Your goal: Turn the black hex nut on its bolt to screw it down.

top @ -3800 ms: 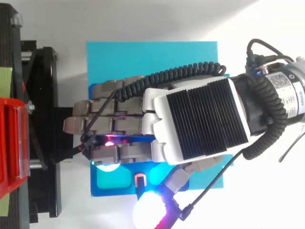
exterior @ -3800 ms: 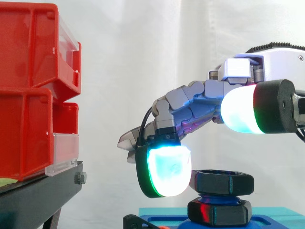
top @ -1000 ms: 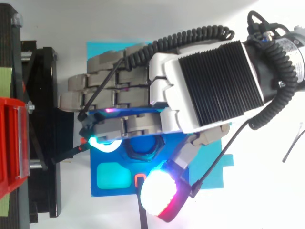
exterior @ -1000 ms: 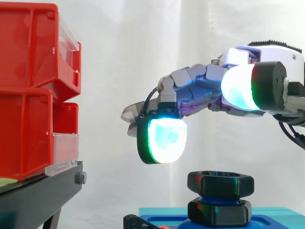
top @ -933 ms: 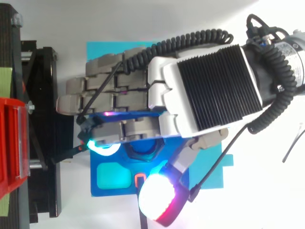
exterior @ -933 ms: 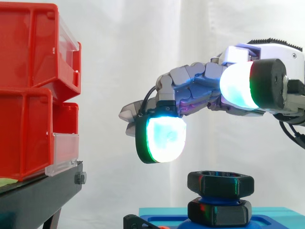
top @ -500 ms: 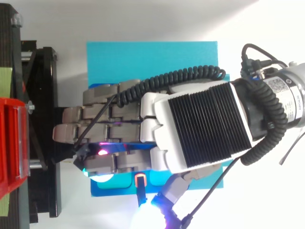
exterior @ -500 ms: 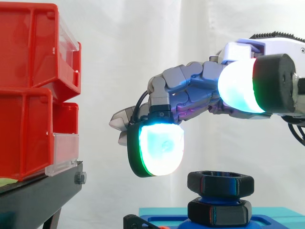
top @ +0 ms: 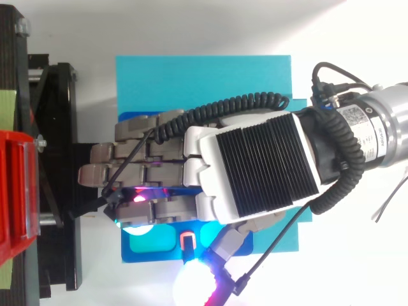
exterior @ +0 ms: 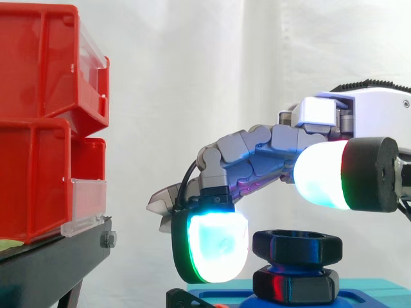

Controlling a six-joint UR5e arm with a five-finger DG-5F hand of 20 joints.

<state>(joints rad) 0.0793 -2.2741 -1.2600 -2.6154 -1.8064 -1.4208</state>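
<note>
The robot hand [top: 255, 167] is hovering over the nut [exterior: 297, 246], fingers loosely bent and spread, pinching nothing. One glowing fingertip [exterior: 213, 247] is hanging just beside the nut on its bin side, a sliver of gap showing. The thumb pad [exterior: 321, 174] is glowing above the nut. The nut is sitting high on its bolt [exterior: 282, 264], above a second black nut [exterior: 295, 285] on the blue base [exterior: 366, 287]. Red bins [exterior: 38, 122] are standing one on top of the other.

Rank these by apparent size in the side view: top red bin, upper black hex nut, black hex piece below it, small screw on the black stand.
1. top red bin
2. upper black hex nut and black hex piece below it: alike, unranked
3. small screw on the black stand
</note>
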